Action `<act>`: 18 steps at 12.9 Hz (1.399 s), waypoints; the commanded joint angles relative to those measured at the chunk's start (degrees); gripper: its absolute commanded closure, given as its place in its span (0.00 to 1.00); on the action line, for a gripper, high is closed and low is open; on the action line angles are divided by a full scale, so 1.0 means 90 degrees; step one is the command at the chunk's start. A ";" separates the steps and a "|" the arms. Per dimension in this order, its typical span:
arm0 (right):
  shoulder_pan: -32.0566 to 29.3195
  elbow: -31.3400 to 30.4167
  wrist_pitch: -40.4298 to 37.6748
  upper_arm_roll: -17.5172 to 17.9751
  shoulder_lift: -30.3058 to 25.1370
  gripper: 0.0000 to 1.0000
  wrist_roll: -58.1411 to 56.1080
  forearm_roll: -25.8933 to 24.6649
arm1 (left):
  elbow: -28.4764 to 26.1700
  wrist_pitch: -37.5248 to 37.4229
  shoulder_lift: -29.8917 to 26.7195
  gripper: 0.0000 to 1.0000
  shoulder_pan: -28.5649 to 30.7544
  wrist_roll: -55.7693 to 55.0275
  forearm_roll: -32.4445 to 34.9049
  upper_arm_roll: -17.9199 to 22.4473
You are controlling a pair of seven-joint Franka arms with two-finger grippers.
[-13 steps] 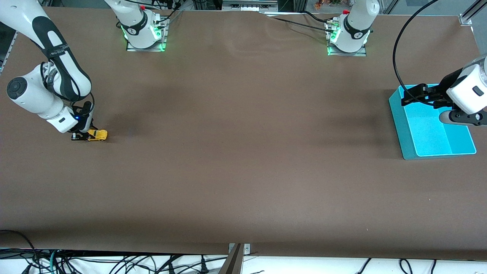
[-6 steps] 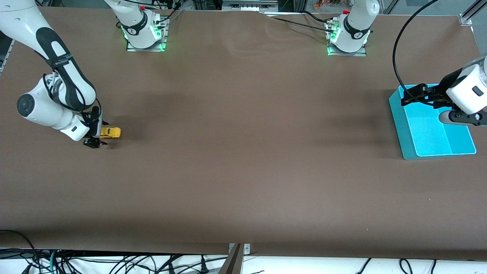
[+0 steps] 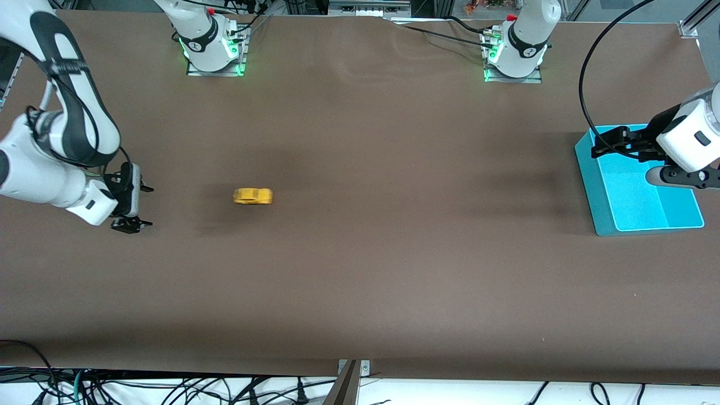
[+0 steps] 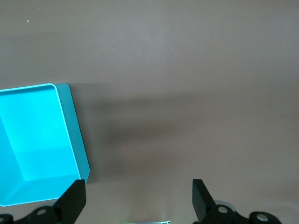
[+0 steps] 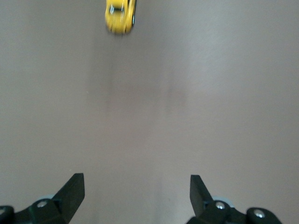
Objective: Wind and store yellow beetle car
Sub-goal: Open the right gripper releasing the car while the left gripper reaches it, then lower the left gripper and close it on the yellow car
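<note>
on table point(image 3: 360, 281), one yellow beetle car point(image 3: 253, 196), one tray point(image 3: 590, 185)

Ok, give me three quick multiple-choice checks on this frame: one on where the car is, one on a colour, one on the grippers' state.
1. Where is the car?
A. in the bin
B. on the bare table, free of both grippers
C. in the right gripper

2. What colour is the bin?
A. turquoise
B. red
C. white

3. How are the grippers?
A. both shut
B. only the left open
C. both open

Answers:
1 B: it sits alone on the table, apart from the right gripper.
2 A: its walls show turquoise.
3 C: right and left gripper fingers are spread, nothing between them.
</note>
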 commanded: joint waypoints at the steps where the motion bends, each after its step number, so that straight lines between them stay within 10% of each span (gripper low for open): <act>1: -0.0080 0.0411 -0.0822 0.0281 -0.0670 0.00 0.0567 -0.0153 | 0.0024 -0.0123 0.0139 0.00 0.0064 0.0034 -0.0180 0.0025; 11: 0.0359 0.1312 -0.1684 0.0155 -0.1676 0.00 0.3865 -0.0543 | -0.0355 -0.0046 0.1243 0.00 0.0074 0.3674 -0.0327 0.0025; 18: 0.1285 0.1311 -0.2385 -0.0966 -0.2155 0.00 0.8090 -0.0057 | -0.3234 0.3728 0.0726 0.00 0.0073 0.7284 0.0727 0.0025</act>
